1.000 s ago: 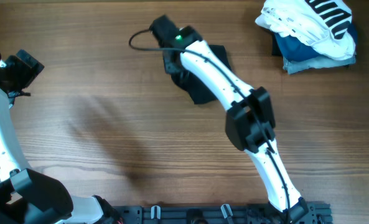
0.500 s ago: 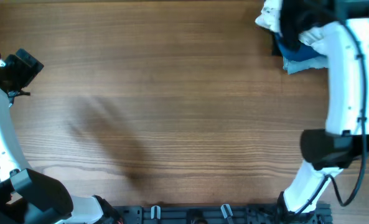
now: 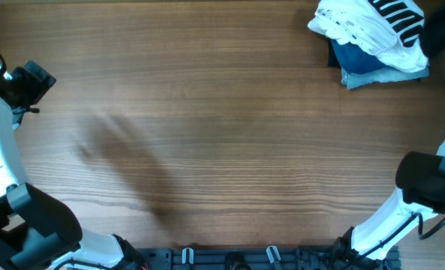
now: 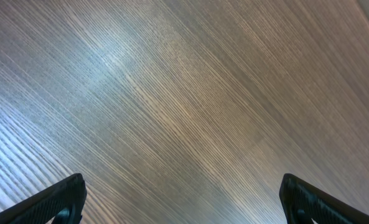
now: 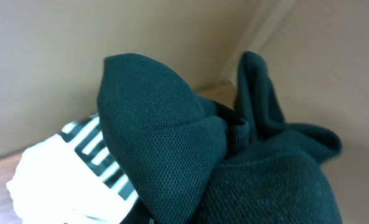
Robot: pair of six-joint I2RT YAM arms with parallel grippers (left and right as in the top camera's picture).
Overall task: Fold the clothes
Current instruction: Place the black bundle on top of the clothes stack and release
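Desk [image 3: 207,112]: brown wood with fine parallel grain. The left wrist view shows the grain as close diagonal lines with a pale sheen.

Black garment [image 5: 172,143]: soft knit with a fine mesh texture, very dark with a greenish cast. It is bunched into rounded folds and one upright peak. It hangs right in front of the right wrist camera, above the far right corner of the desk. Only this view shows it clearly. In the overhead view a dark blur sits at the upper right edge, and it cannot be told whether that is cloth or end effector.

White garment with black stripes [image 3: 372,28]: crumpled and lying on a blue folded garment [image 3: 361,69] at the far right of the desk. In the right wrist view it shows below and left of the black garment.

Left arm [image 3: 1,150]: white links and black joints, rising along the left edge of the desk. The left end effector [image 4: 184,205] is spread wide over bare wood and pinches nothing. Its black fingertips [image 4: 60,200] sit in the lower corners of the wrist view.

Right arm [image 3: 432,180]: bent at a black elbow near the right edge, with the forearm leaving the overhead picture. The right end effector is pressed nearly together on the black garment, and the cloth hides its fingers.
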